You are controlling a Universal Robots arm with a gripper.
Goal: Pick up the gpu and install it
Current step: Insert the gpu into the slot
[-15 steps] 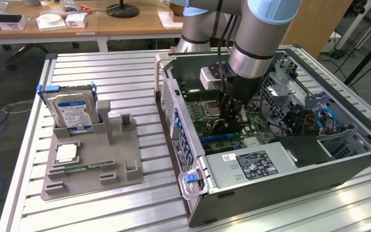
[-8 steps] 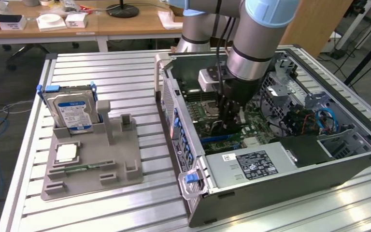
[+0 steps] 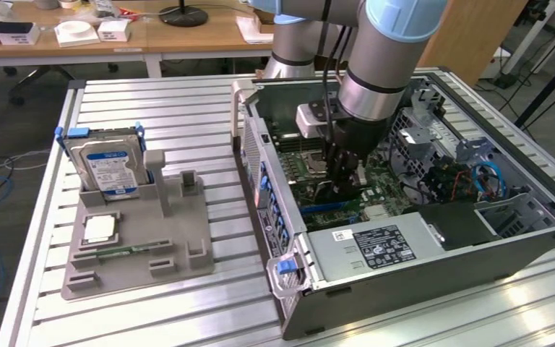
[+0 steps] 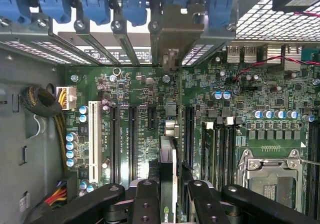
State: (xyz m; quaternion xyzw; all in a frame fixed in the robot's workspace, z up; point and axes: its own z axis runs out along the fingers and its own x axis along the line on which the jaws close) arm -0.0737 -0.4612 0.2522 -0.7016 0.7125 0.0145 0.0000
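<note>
Gripper (image 4: pixel 169 194) jaws clamped on the graphics card (image 4: pixel 168 149), edge-on over the motherboard (image 4: pixel 125 108) inside the computer case (image 3: pixel 432 267).

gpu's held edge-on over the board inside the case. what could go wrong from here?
1. The gpu, clamped in the gripper, sits among several parallel slots; a slight offset could seat it wrongly.
2. Its bracket might snag the rear case frame.
3. The capacitors nearby could be struck if the card tilts.
</note>
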